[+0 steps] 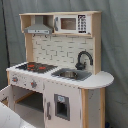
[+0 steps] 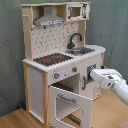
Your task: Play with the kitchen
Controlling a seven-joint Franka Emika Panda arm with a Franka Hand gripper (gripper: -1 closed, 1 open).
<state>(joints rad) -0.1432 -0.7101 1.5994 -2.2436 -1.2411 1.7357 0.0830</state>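
Grey-green fabric backdrop over a pale wooden floor.
A wrinkled, grey-green cloth curtain point(image 2: 112, 30) fills the whole background in both exterior views, evenly and softly lit; the light-brown wooden plank floor point(image 2: 107, 112) shows in the second exterior view.

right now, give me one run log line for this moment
kitchen upright | oven door open | arm short of front panel | hob bare
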